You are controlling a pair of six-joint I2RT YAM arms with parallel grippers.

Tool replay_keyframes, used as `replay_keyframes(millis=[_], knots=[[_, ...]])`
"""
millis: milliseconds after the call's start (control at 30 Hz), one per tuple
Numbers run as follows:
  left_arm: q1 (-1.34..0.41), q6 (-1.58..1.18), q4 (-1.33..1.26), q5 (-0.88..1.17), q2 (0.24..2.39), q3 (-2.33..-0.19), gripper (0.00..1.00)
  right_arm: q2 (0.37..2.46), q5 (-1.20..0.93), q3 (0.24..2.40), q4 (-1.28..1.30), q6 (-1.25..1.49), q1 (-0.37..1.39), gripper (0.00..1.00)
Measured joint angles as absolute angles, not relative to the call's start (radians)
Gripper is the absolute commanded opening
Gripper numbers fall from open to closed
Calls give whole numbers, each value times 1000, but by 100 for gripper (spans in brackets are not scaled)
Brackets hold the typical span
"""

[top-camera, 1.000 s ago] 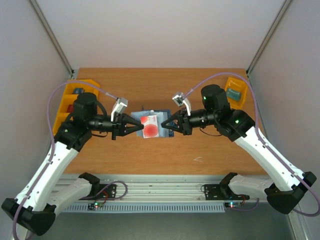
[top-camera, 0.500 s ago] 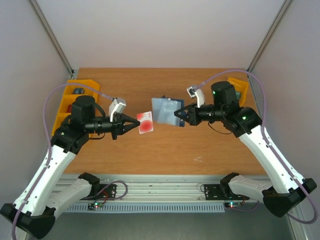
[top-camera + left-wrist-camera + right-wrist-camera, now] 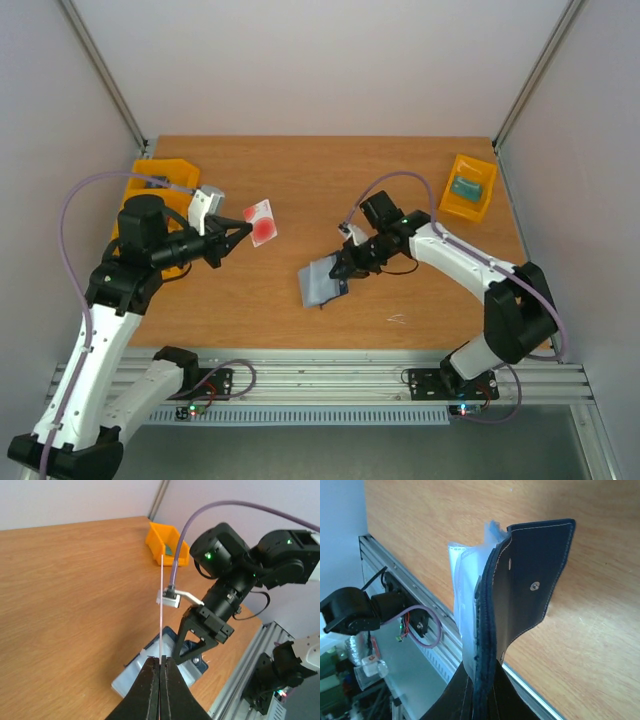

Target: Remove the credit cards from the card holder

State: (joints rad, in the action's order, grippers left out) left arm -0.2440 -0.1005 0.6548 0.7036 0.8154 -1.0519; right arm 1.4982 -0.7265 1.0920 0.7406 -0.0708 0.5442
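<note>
My left gripper [image 3: 232,231] is shut on a pale credit card with a red round mark [image 3: 260,222], held up over the table's left half. In the left wrist view the card [image 3: 162,605] shows edge-on, rising from the closed fingertips [image 3: 160,661]. My right gripper [image 3: 343,270] is shut on the navy card holder [image 3: 322,281], which hangs open near the table's middle, its pale blue-grey inside facing up. From the right wrist the holder's dark flap [image 3: 536,580] with its metal clasp stands beside the clear sleeves [image 3: 467,595], pinched at the jaws [image 3: 481,672].
A yellow bin [image 3: 469,186] with a teal item sits at the far right corner. More yellow bins [image 3: 135,195] stand along the left edge, behind my left arm. The table's metal front rail [image 3: 330,375] runs below the holder.
The card has come out of the holder. My left gripper drew it back to the left and up; my right gripper swung the holder down toward the front middle of the table.
</note>
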Motion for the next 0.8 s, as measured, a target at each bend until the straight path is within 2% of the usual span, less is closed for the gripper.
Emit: replay_keyframes(millis=[100,133,233,300,333,367,500,567,800], knots=[[-213,-123,654,704,817,-1050,0,1555,-751,1087,726,-60,545,48],[-206,-128,654,707,817,-1050,0,1568,-749,1087,728,-57,537,57],[-196,-133,652,729,818,-1050,0,1586,-687,1092,766,-50,489,75],[-196,-131,645,759,819,-1050,0,1584,-583,1114,828,-47,458,79],[-196,-130,641,780,819,-1050,0,1578,-510,1142,866,-56,447,85],[-196,-130,636,799,820,-1050,0,1567,-443,1176,899,-65,443,97],[-196,-126,617,861,820,-1050,0,1473,-234,1357,964,-127,491,98],[-196,-126,612,881,820,-1050,0,1415,-207,1427,952,-176,534,97],[-196,-156,542,974,834,-1050,0,1224,-619,1438,677,-253,634,95]])
